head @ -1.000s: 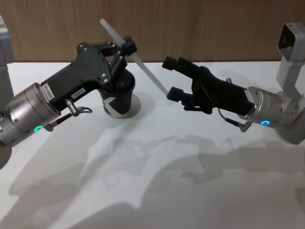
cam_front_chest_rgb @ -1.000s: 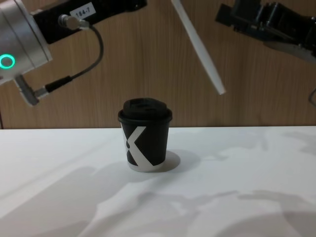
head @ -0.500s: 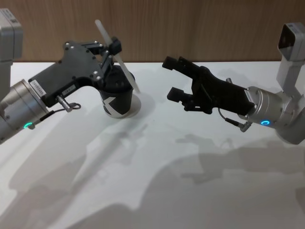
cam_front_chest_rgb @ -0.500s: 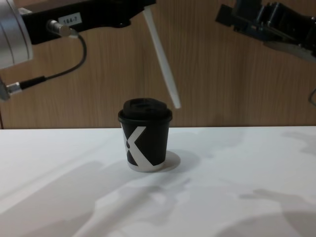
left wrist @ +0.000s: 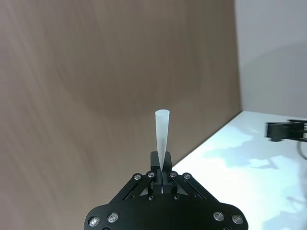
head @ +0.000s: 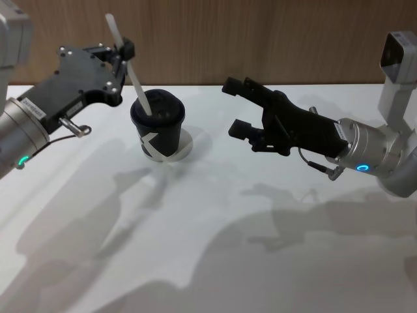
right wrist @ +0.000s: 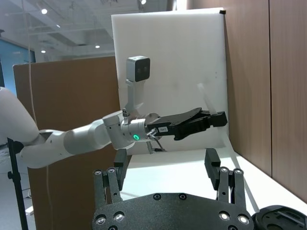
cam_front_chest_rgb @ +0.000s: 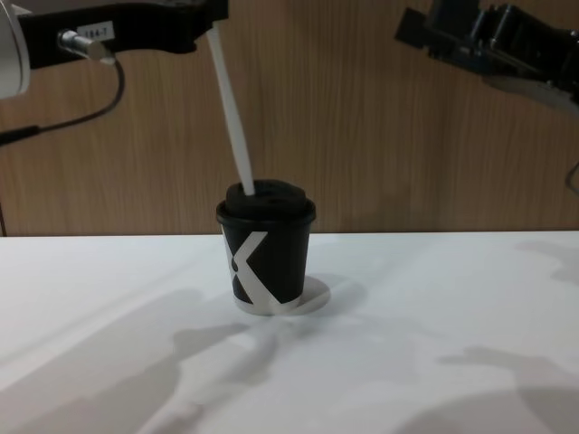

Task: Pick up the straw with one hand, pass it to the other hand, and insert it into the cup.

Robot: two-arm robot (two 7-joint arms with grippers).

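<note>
- White and thin, the straw (head: 137, 86) slants across the head view, pinched near its upper end by the closed fingers of the left gripper (head: 124, 51). Its lower end lies over the lid of the cup (head: 158, 134), which stands upright on the table (head: 215, 228). The right gripper (head: 233, 106) hovers to the cup's right, fingers spread wide and empty.
- Left wrist view: the left gripper (left wrist: 162, 172) is clamped on the straw (left wrist: 161, 136), whose free end points toward the wooden wall (left wrist: 86, 72).
- Right wrist view: the right gripper (right wrist: 165, 165) has its fingers wide apart with nothing between them.
- Chest view: the straw (cam_front_chest_rgb: 232, 113) leans down from the left gripper (cam_front_chest_rgb: 210, 14), and its tip meets the cup's (cam_front_chest_rgb: 265, 253) domed lid. I cannot tell whether the tip has gone in.
</note>
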